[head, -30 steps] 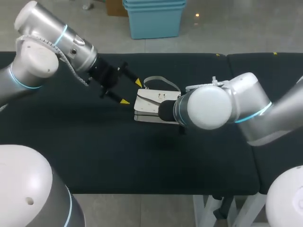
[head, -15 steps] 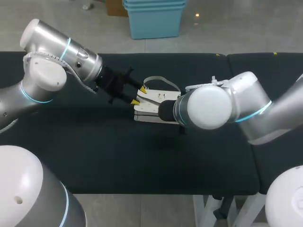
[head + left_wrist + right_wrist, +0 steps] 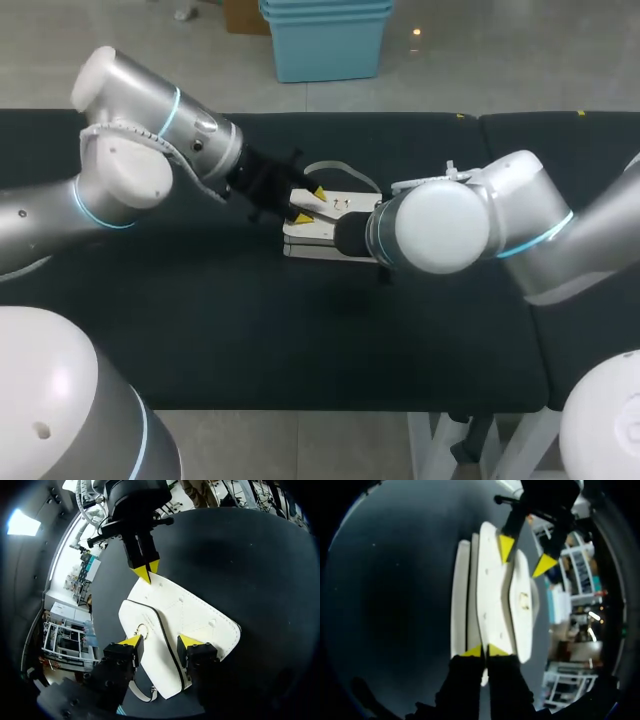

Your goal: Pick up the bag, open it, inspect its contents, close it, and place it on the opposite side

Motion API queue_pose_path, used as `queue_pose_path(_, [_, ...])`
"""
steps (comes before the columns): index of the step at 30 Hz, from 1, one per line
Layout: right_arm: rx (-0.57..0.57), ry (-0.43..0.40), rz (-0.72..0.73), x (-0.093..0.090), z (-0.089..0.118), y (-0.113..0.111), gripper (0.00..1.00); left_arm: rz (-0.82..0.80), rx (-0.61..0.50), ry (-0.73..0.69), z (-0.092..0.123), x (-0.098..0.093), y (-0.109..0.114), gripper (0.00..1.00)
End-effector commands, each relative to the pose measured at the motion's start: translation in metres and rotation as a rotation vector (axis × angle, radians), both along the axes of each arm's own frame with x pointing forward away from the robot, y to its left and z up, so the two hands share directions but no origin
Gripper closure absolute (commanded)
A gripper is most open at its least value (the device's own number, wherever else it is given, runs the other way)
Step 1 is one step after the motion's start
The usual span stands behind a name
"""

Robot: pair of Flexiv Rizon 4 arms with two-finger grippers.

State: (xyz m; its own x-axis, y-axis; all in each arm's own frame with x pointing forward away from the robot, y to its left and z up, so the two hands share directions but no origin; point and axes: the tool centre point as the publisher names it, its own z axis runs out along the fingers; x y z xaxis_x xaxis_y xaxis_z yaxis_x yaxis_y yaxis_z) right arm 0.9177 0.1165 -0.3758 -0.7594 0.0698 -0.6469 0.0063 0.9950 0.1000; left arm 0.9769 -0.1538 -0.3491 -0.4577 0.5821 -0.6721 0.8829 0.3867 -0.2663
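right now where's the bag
The bag lies flat near the middle of the table in the head view: the right gripper pinches one edge, the left gripper is open over the opposite end.

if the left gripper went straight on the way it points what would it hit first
Probably the white bag; its flap lies right ahead of the open left gripper, between its fingers.
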Motion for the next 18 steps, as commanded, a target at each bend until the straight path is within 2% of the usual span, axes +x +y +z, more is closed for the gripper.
queue_pose_path(1, [0.002,-0.004,0.000,-0.001,-0.003,0.000,1.00,0.040,0.010,-0.040,-0.009,-0.006,-0.010,0.55])
queue_pose_path(5, [0.002,-0.004,0.000,-0.001,-0.003,0.000,1.00,0.097,0.024,-0.065,-0.012,0.000,-0.016,0.68])
queue_pose_path(6, [0.002,-0.004,0.000,-0.001,-0.003,0.000,1.00,0.113,0.027,-0.072,-0.012,0.001,-0.017,0.75])
queue_pose_path(8, [0.002,-0.004,0.000,-0.001,-0.003,0.000,1.00,0.141,0.026,-0.068,-0.012,0.004,-0.017,0.99])
queue_pose_path(13, [0.002,-0.004,0.000,-0.001,-0.003,0.000,1.00,0.191,-0.003,-0.012,-0.004,0.013,-0.011,1.00])
queue_pose_path(18, [0.002,-0.004,0.000,-0.001,-0.003,0.000,1.00,0.227,-0.028,0.125,0.011,0.028,-0.004,1.00])
